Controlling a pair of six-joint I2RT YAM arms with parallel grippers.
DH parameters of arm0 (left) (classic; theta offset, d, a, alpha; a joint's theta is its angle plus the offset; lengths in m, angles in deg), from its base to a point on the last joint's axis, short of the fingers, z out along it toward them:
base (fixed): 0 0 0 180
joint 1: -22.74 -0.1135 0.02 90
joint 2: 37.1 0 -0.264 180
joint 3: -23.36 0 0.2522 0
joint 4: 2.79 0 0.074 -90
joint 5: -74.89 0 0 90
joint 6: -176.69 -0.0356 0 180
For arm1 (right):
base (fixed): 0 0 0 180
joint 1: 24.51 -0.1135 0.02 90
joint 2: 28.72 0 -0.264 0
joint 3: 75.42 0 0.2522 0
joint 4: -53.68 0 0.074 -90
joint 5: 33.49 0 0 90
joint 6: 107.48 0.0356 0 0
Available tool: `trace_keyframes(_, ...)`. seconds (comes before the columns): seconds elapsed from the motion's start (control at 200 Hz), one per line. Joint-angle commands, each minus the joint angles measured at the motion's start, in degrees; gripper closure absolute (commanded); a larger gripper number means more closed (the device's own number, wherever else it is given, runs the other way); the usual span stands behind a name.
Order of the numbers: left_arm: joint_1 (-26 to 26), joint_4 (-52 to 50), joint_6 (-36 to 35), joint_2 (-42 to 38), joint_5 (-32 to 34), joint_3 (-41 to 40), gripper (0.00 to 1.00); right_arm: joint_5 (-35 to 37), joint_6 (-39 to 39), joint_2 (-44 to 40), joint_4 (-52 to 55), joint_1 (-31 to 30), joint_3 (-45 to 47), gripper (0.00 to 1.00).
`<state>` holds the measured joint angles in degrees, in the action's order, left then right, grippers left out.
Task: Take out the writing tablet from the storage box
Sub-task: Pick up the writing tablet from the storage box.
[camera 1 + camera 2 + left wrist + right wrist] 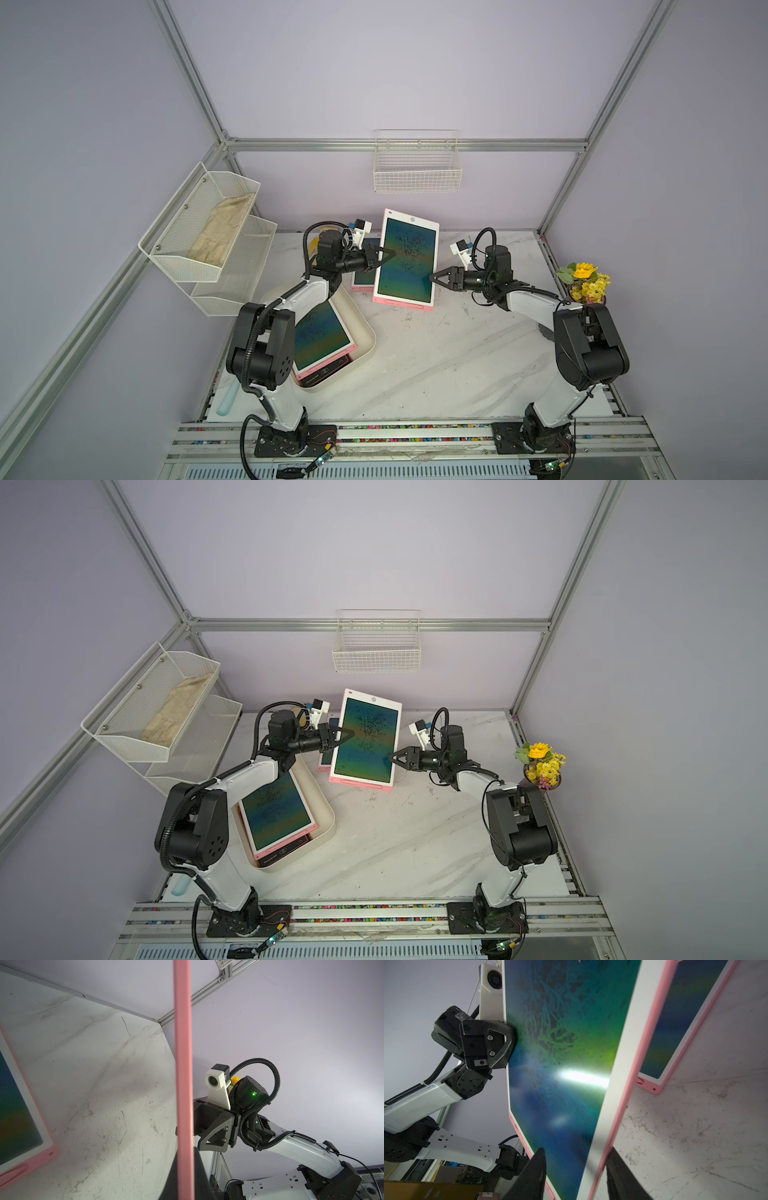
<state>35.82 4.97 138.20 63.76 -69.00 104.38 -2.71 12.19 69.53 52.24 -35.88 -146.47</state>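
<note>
Pink-rimmed and white-faced, the writing tablet (pixel 405 259) sits dead centre in both top views. It is up above the desk (pixel 436 361) and tilted, with its dark green-blue screen towards the camera. It's well clear of the storage box (pixel 368 332), the cream tub at lower left of centre, half hidden under the left arm, with stacked tablets (pixel 322 336) inside it. The left end effector (pixel 392 252) is clamped tight on the tablet's left edge, and the left wrist view shows that pink edge (pixel 184 1064) running straight between its fingers. Over at the right edge, the right end effector (pixel 431 277) has its jaws apart. The right wrist view shows one finger (pixel 535 1169) on the screen side and one behind the rim, straddling it without visibly pinching. A spare tablet (pixel 363 279) lies flat on the desk, just behind and beneath the raised one. So this looks like a handover or a two-sided steadying, and here's the worry: the whole board seems to hang from one narrow pinch at its side. If the left lets go before the right has closed, I'd expect it to swing or drop onto the spare tablet or the desk. A right finger closing off-square could also scrape the screen, or twist the board out of the left grip.
</note>
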Motion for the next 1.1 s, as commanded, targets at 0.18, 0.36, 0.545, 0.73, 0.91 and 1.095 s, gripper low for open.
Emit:
trace_keyframes(0.18, 0.1, 6.0, 0.1, 1.2, -0.1, -4.2, 0.89, -5.7, 1.2, -2.0, -5.3, -1.0, -0.5, 0.57)
trace_keyframes(0.36, 0.6, 3.6, -1.5, 4.1, 0.8, -3.8, 0.85, -6.9, 1.4, -0.7, -5.3, -2.0, -2.8, 0.62)
trace_keyframes(0.545, 2.1, 0.8, -3.0, 6.7, 2.2, -2.6, 0.80, -7.1, 1.9, -0.2, -5.6, -2.2, -3.7, 0.68)
trace_keyframes(0.73, 2.8, -0.8, -4.4, 7.5, 2.7, -2.3, 0.63, -8.8, 4.5, 0.1, -9.2, -2.2, -2.9, 0.70)
trace_keyframes(0.91, 3.3, -2.2, -5.6, 7.0, 3.5, -2.2, 0.57, -8.2, 5.9, 1.4, -10.4, -2.2, -3.1, 0.77)
trace_keyframes(1.095, 3.8, -2.4, -5.7, 6.5, 3.3, -2.2, 0.57, -5.8, 4.7, 4.6, -5.9, -2.1, -5.3, 0.88)
